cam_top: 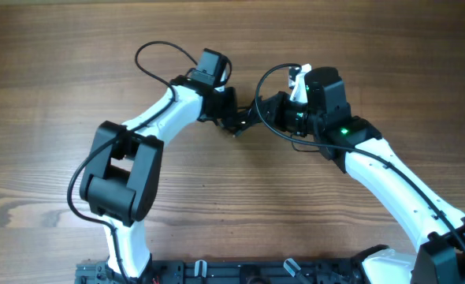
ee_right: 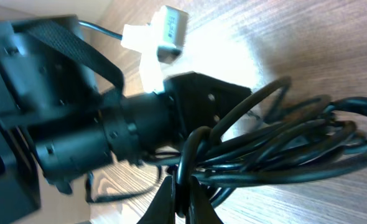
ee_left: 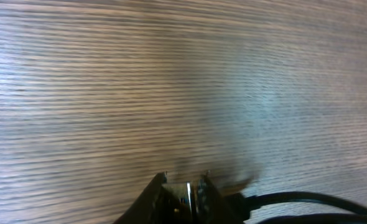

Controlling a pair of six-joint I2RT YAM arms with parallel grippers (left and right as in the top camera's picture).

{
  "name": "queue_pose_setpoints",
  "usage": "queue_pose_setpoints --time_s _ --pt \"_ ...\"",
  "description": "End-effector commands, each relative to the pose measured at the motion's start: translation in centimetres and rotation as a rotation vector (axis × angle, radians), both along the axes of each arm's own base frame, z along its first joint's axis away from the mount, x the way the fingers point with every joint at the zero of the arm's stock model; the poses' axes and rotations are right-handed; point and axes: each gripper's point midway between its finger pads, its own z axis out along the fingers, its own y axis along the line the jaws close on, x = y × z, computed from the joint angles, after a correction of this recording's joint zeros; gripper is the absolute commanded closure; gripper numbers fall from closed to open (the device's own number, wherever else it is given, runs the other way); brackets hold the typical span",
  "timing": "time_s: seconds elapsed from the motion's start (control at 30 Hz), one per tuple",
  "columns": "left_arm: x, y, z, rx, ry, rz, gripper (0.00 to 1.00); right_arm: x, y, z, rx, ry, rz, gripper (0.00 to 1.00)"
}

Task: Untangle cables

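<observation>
Toward the far middle of the bench [cam_top: 59, 47], the cables [ee_right: 283, 143] were a thin black looped bunch, strung crosswise; the right hand [ee_right: 180, 190] pinched tight on it, the left hand partly open beside it.

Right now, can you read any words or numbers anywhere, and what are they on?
There are none: no word, number, brand or sign can be read in any view.
silver plug: too blurred to show any print.
cables: plain black, no writing.
table: only wood grain.
green light: just a glow, not a sign.
</observation>
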Motion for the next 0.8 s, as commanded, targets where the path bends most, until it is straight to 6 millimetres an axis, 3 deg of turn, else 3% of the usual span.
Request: queue_pose_setpoints --time_s 0.0,0.27,0.53,0.77 --pt "1.0 3.4 -0.4 -0.038 0.037 0.071 0.80 -0.6 -0.1 2.6 0.001 -0.092 0.069 0.96" --pt "1.2 4.0 -0.1 -0.103 0.059 0.092 0.77 -1.7 0.4 0.4 -0.073 -0.076 0.151 0.96" --pt "1.2 4.0 -0.1 -0.103 0.058 0.092 0.79 -2.3 1.8 -4.4 -0.099 0.018 0.248 0.96" --pt "1.3 4.0 -0.1 -0.103 0.058 0.092 0.82 -2.9 3.3 -4.3 -0.047 -0.047 0.380 0.96"
